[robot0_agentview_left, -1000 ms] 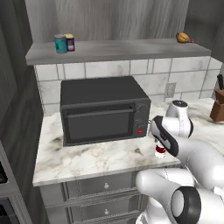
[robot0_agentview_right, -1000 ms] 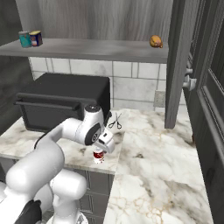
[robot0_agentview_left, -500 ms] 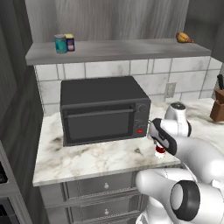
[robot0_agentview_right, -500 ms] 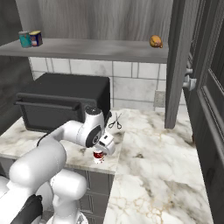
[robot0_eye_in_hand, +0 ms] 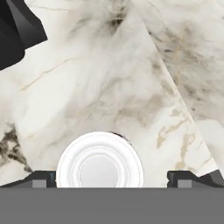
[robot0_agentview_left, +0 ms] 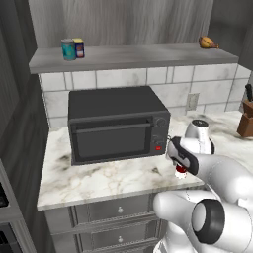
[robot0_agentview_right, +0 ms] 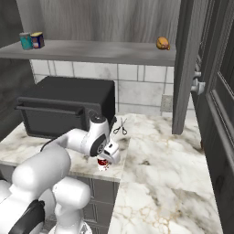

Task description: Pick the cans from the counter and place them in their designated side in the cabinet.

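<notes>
Veined marble counter [robot0_agentview_right: 155, 151] under grey shelf [robot0_agentview_left: 148, 55] — claw [robot0_eye_in_hand: 109, 179] wide over red can [robot0_agentview_right: 103, 164].

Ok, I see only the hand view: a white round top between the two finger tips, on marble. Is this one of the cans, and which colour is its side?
Observer: Yes. In the right base view the red can under the open gripper has white bands and stands upright near the front edge of the counter.
Operator: Where is the other can?
Observer: The yellow-topped can is already up on the shelf, at its left end, beside a teal can.
Operator: And the right end of the shelf?
Observer: A brown-orange food item lies there.
</notes>
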